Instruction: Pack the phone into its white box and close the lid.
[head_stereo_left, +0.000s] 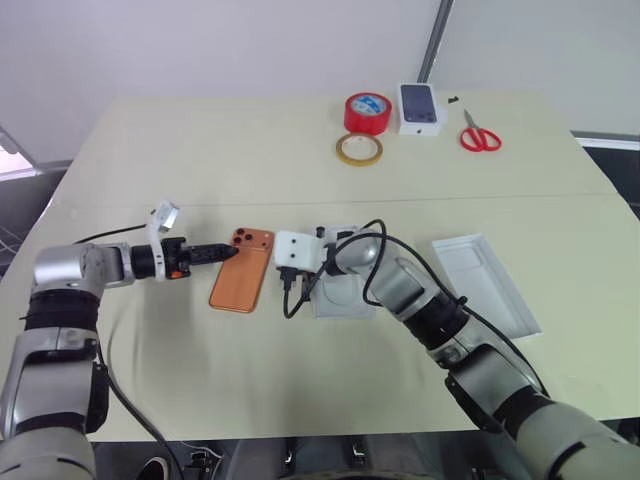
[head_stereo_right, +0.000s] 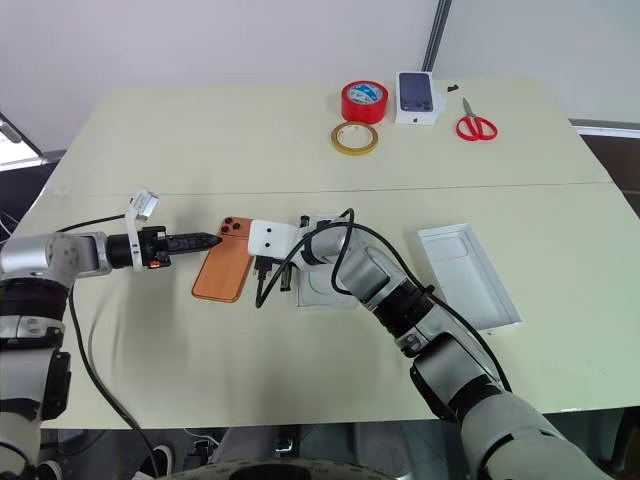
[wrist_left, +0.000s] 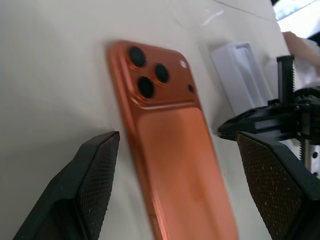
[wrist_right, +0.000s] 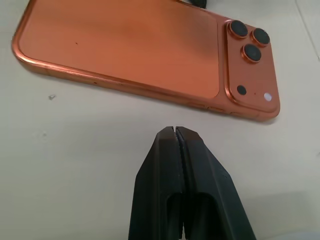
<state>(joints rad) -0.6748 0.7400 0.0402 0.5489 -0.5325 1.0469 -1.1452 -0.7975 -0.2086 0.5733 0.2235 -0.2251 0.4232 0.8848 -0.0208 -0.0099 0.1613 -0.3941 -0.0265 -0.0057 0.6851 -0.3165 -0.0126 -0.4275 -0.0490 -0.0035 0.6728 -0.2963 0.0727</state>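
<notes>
Lying face down on the pale surface (head_stereo_left: 150, 380), the phone (head_stereo_left: 243, 272) is seen with its orange back up and its three-lens camera cluster at the far end. The left end effector (head_stereo_left: 228, 252) is held level just beside the phone's camera corner, and its two fingers (wrist_left: 90, 185) are spread wide apart, with the phone lying between them in the left wrist view (no contact can be made out). The right end effector (wrist_right: 175, 131) is pressed fully together, nothing being held, and its tips are poised close over the surface just beside one long edge of the phone. The white box (head_stereo_right: 325, 290) is placed just to the right of the phone and is largely covered by the right wrist. The lid (head_stereo_left: 487, 279) is set open side up further to the right, well apart from the phone. At the far edge of the surface a red tape roll (head_stereo_left: 367, 112), a yellowish tape ring (head_stereo_left: 358, 149), a small white box with a phone picture (head_stereo_left: 420, 108) and red scissors (head_stereo_left: 479, 134) are found.
</notes>
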